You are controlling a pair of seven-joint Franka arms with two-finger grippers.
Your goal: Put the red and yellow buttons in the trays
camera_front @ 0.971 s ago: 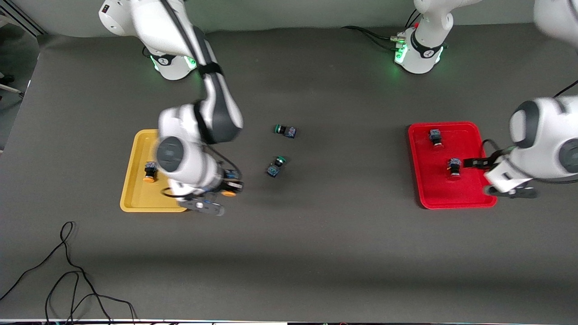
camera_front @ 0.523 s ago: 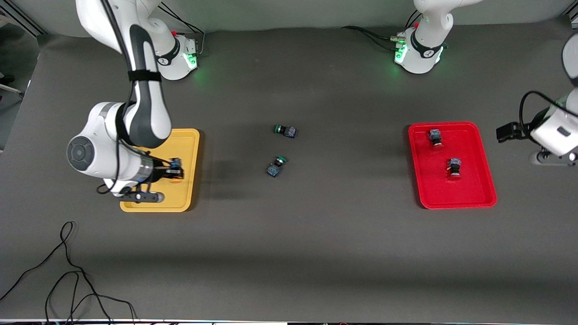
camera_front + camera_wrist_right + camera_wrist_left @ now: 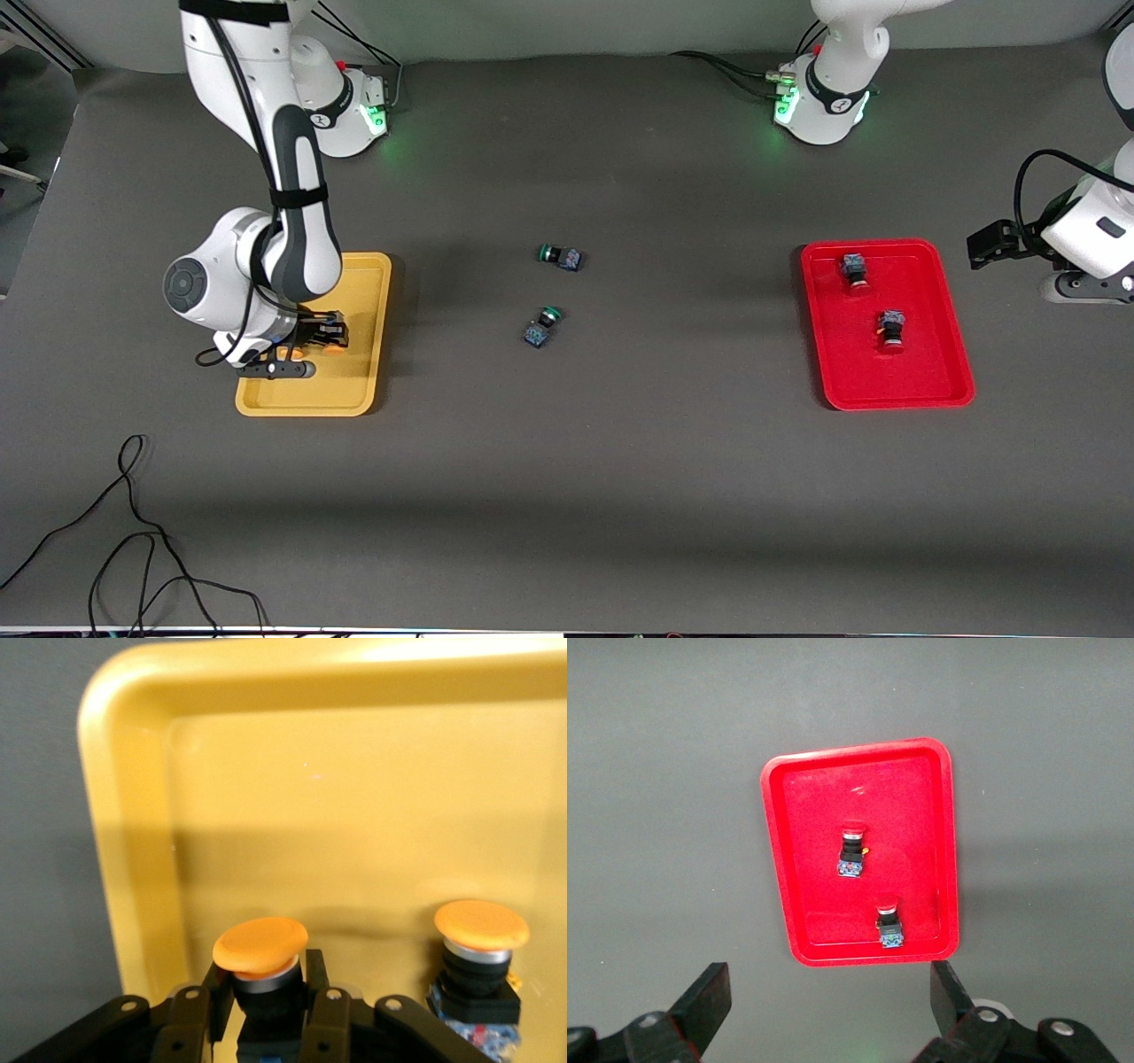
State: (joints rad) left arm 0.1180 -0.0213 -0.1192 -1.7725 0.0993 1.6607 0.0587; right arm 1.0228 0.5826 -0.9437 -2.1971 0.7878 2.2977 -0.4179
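You have two trays: one yellow tray (image 3: 368, 372), one red tray (image 3: 930, 390). Six buttons: two yellow-capped (image 3: 260, 948) (image 3: 481, 926), two red-capped (image 3: 855, 268) (image 3: 890, 329), two green-capped (image 3: 560, 257) (image 3: 540, 326).

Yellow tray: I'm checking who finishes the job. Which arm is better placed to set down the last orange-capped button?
Right. The right gripper is shut on the orange-capped button low over the yellow tray, beside the other one. The left gripper hangs open off the red tray's end.
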